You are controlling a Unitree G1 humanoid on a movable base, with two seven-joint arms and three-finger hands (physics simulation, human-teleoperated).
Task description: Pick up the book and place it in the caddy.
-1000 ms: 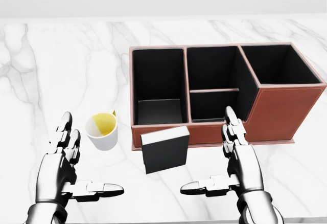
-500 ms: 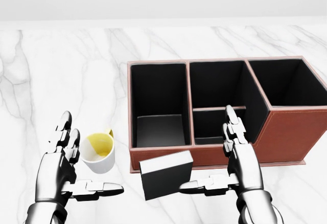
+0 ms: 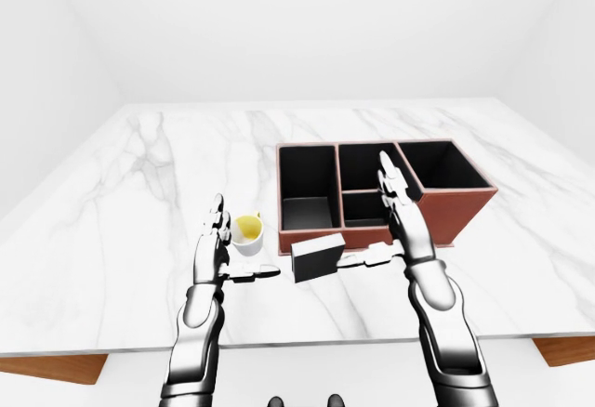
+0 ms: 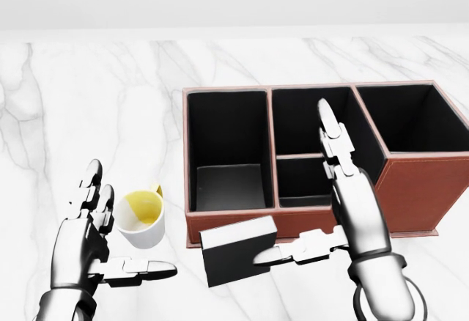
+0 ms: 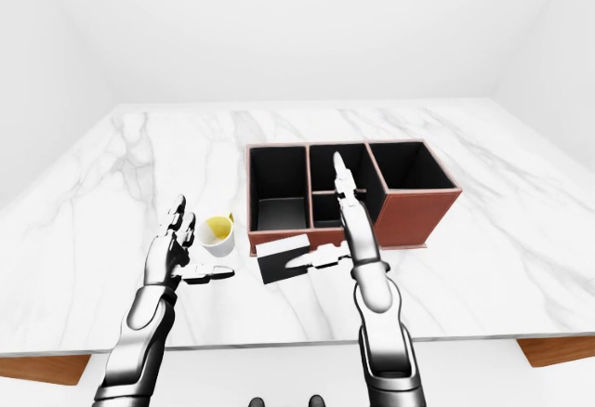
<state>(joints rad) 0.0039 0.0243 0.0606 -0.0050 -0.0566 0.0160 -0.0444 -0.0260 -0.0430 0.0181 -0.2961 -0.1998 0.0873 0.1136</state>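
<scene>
The book (image 4: 236,253), black with a white page edge, lies on the marble just below the caddy's near wall. The caddy (image 4: 229,91) is a brown box with several black compartments, all empty. My right hand (image 4: 322,218) is open, its fingers pointing up over the middle compartments and its thumb (image 4: 286,253) stretched left over the book's right edge; I cannot tell if it touches. My left hand (image 4: 110,248) is open at the lower left, apart from the book, with its thumb pointing right below the cup.
A white cup (image 4: 143,220) with a yellow inside stands left of the book, close to my left hand's fingers. The marble table's (image 3: 139,175) near edge (image 3: 297,342) runs behind my forearms in the left-eye view.
The camera shifted at first, sliding everything lower in view. Since then my right hand has risen and reached up over the caddy, its thumb now over the book. The left hand stayed.
</scene>
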